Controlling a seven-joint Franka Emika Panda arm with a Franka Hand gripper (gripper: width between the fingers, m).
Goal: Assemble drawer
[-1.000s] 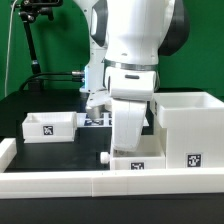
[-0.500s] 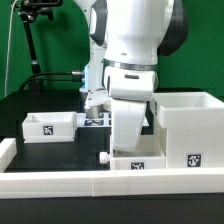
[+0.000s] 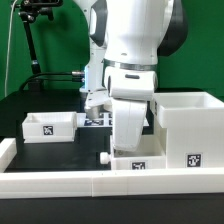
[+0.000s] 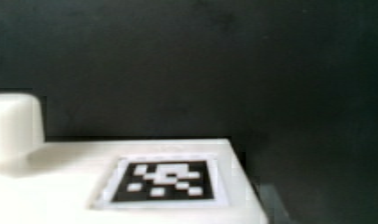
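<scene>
The drawer's parts are spread on the dark table. The boxy white casing (image 3: 185, 125) stands at the exterior view's right. One shallow tray (image 3: 48, 126) sits at the left. A second tray (image 3: 137, 161), with a knob (image 3: 103, 157) on its left side, lies front centre against the low wall. My gripper (image 3: 128, 143) reaches straight down onto this second tray, and its fingertips are hidden behind the tray's edge. The wrist view shows a white tagged surface (image 4: 165, 181) close below and a white rounded piece (image 4: 12, 130) beside it. No fingers show there.
A long low white wall (image 3: 100, 184) runs along the front. The marker board (image 3: 96, 119) lies behind the arm between the left tray and the casing. A black stand (image 3: 35, 45) rises at the back left before a green backdrop.
</scene>
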